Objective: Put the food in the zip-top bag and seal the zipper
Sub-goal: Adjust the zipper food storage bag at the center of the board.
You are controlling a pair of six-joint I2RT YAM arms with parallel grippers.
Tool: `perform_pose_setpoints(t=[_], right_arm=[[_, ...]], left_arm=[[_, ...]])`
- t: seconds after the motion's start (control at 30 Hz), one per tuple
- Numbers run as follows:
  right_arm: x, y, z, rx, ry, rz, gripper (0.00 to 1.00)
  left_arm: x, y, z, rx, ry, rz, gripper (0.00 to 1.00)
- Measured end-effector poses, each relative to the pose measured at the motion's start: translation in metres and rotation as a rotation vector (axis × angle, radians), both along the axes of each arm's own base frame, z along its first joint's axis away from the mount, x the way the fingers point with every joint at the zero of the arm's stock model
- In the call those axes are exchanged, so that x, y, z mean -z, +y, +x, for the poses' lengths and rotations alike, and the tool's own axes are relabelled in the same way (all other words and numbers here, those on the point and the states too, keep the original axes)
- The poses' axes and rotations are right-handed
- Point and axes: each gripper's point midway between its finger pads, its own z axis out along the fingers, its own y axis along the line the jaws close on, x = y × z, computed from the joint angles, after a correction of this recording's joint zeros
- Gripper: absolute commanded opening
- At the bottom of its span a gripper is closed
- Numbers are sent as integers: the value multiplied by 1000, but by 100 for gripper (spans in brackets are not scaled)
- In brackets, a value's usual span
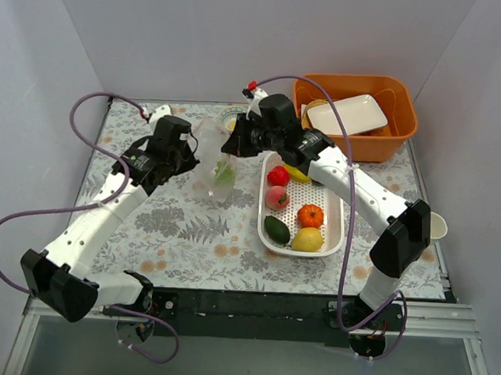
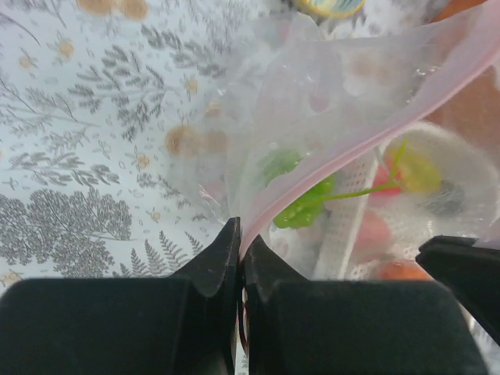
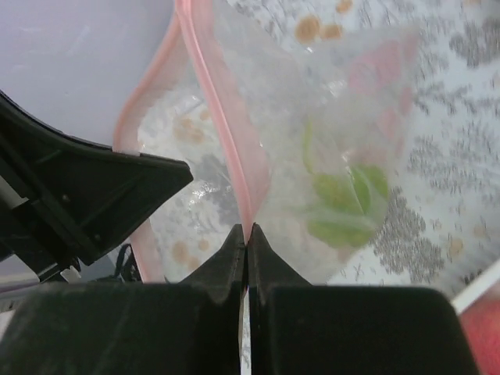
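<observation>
The clear zip-top bag (image 1: 219,164) hangs between my two grippers above the table, mouth up. Green grapes (image 1: 224,174) lie inside it; they also show in the left wrist view (image 2: 301,205) and right wrist view (image 3: 344,205). My left gripper (image 1: 190,152) is shut on the pink zipper strip (image 2: 312,168) at the bag's left end. My right gripper (image 1: 234,140) is shut on the zipper strip (image 3: 226,117) at the right end. In the white basket (image 1: 338,212) lie a red fruit (image 1: 278,176), a pink one (image 1: 276,198), an orange one (image 1: 310,215), two yellow ones (image 1: 308,239) and a dark green avocado (image 1: 276,230).
An orange bin (image 1: 396,135) with a white plate (image 1: 347,113) stands at the back right. A small round dish (image 1: 231,117) sits behind the bag. A white cup (image 1: 436,224) is at the right table edge. White walls close in the left, back and right.
</observation>
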Motion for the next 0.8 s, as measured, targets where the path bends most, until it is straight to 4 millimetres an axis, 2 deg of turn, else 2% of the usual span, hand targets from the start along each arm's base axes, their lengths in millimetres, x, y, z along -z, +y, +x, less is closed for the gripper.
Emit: perform_pose_setpoints(t=[0.07,0.1,0.17,0.27,0.37,0.43,0.5,0.6,0.67,0.7,0.73,0.8], right_arm=[[-32,12,6,-27,-62,30,1],[-40,16,8,-34,-78,37,1],[-38,22,10,-44,-77,28,1],[-3,25,8,-62,-9,-27,1],[41,21,1,-71,81,-94,1],[56,18,-4,-76,120,-119,1],[60,19,-7,-85,130,-124,1],[65,19,-8,-83,129,-130,8],[77,14,-8,-67,144,-155,15],[86,9,-9,-55,156,-176,18],[96,3,-9,-38,169,-203,40],[116,-12,-11,4,195,-267,57]], left_arm=[[-26,13,4,-34,-58,-18,0],[-41,16,4,-40,-89,-28,0],[-69,17,5,-41,-154,-52,0],[-91,21,1,-48,-206,-66,0],[-96,27,-3,-58,-205,-50,0],[-98,27,-6,-52,-199,-47,0],[-96,25,-8,-31,-186,-43,0],[-84,19,-5,-11,-154,-40,0],[-66,14,-2,1,-122,-33,0],[-49,13,-3,8,-86,-21,0],[-34,12,-5,15,-55,-13,0],[-10,10,-7,29,-5,-2,0]])
